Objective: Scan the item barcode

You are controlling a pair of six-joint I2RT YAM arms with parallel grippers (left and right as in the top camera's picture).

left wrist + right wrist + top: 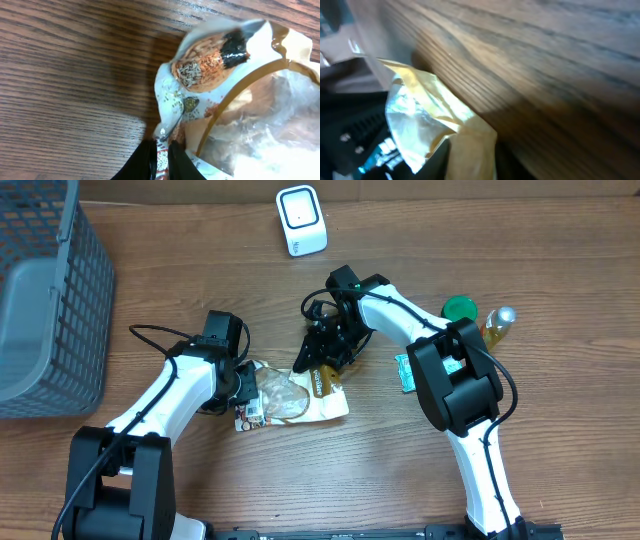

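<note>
- Foil and clear film make up the snack pouch (295, 398), which lies flat on the wooden counter (180, 280) between the two arms, printed face up; no barcode shows in any view.
- Left claw (160, 150): its fingers are pinched almost together on the pouch's left edge, with a thin fold of the wrapper caught between them.
- Right claw (325, 360): it sits over the pouch's far right corner. The wrist view shows the gold corner of the wrapper close against it, but I cannot tell whether the jaws have clamped on that corner or merely stand around it.
- Step in hand, as I judge it: getting a two-sided hold on the pouch before lifting. The scan itself has not begun.
- The white scanner (301, 220) stands near the far edge of the counter, well apart from the pouch.
- Next move calls for a firm hold on that right corner, then a lift that keeps the floppy wrapper taut and a turn that brings the barcode side toward the scanner's window.
- Risk: the slick film may slip out of a grip this shallow.
</note>
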